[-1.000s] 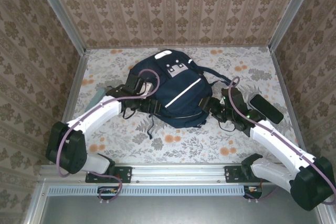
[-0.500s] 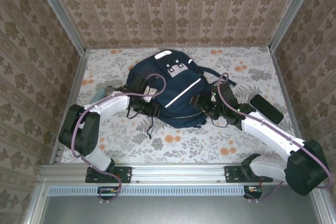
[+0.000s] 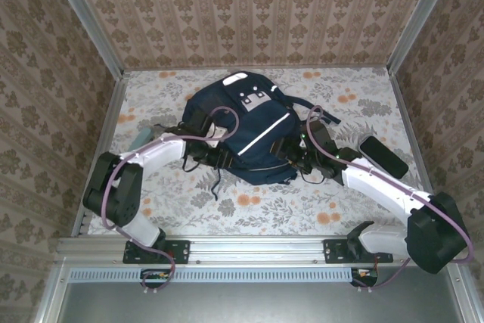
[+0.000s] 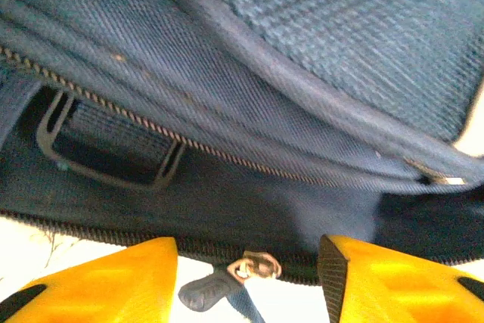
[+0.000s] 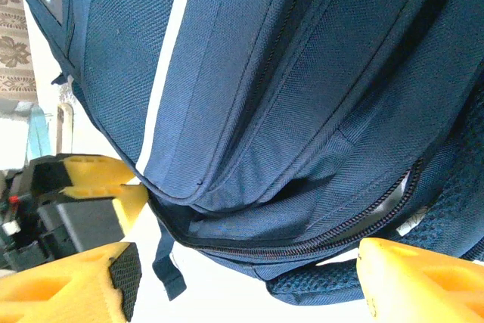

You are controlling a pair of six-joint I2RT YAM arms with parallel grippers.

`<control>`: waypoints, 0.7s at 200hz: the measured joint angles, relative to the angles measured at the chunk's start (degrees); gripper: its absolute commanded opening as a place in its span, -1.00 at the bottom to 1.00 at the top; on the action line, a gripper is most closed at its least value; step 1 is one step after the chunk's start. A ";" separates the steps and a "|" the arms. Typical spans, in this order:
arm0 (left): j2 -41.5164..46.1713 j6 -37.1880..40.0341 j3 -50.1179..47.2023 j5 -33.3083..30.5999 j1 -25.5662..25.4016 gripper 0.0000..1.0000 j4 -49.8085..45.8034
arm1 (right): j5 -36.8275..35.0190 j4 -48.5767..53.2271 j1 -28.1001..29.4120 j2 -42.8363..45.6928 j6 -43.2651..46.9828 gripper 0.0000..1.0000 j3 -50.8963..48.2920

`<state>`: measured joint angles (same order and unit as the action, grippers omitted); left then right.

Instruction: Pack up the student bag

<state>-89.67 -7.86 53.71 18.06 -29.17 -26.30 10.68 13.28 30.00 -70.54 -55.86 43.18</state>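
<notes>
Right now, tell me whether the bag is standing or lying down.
Lying down: the bag rests flat on the table, its white stripe and grey patches facing up.

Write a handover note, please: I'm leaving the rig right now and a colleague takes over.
Left gripper: open, fingers either side of a zip pull on the bag's near left edge, not closed on it.
Right gripper: open, at the bag's near right side, facing a zip that seems to gape slightly.
Bag lies flat in the middle of the table. A dark flat item lies to its right, a pale blue one to its left.
Done: nothing visibly packed.
Left: probably open the zip, load both items, close.
</notes>
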 measured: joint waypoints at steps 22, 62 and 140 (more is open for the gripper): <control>4.09 0.07 -2.40 -0.07 0.02 0.05 0.37 | -0.13 0.00 0.24 -0.85 0.00 0.54 0.50; 2.49 0.42 -3.63 -0.07 0.02 -0.12 1.55 | -0.13 -0.02 0.57 -2.60 -0.02 0.53 1.49; -3.43 1.16 -1.44 0.02 0.02 -0.11 1.77 | -0.33 -0.02 1.42 -2.60 -0.92 0.51 1.51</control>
<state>-93.10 -6.70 52.27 18.09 -29.15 -24.53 10.35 13.26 31.42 -73.14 -56.77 44.69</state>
